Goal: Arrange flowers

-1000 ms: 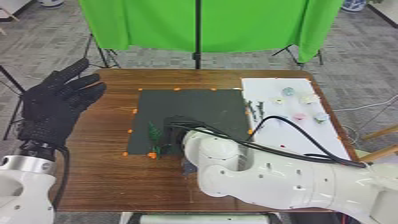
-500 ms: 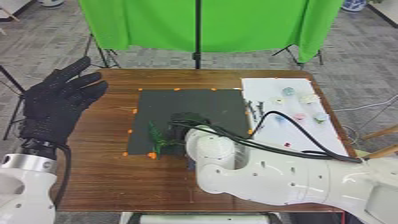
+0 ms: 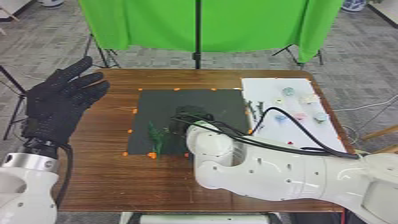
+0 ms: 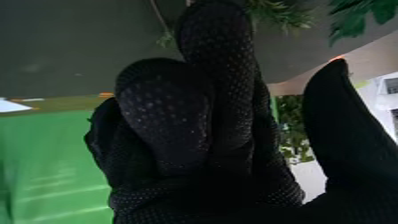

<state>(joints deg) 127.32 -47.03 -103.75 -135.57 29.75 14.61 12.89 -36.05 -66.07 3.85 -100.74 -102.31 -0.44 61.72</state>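
Observation:
In the head view my right hand (image 3: 189,113) is low over the middle of the black mat (image 3: 164,102), partly hidden by its arm and cables. A green leafy stem (image 3: 155,136) lies on the mat's near left part, apart from that hand. My left hand (image 3: 62,100) is raised left of the table, fingers straight. In the right wrist view the right hand (image 4: 222,90) has extended fingers and its thumb stands apart. Past its fingertips are a feathery green sprig (image 4: 286,14) and broad green leaves (image 4: 351,17). Pale flower heads (image 3: 299,116) and dark stems (image 3: 260,108) lie on the white sheet (image 3: 266,86).
Orange markers (image 3: 177,89) edge the black mat on the brown table (image 3: 98,170). A small red piece (image 3: 290,143) is on the white sheet beside my right arm's cable. A green cloth (image 3: 249,25) hangs behind the table.
My right hand has moved away from the green stem, toward the far side of the mat. A blue flower head has come out from behind the arm's cable. The left hand has barely shifted.

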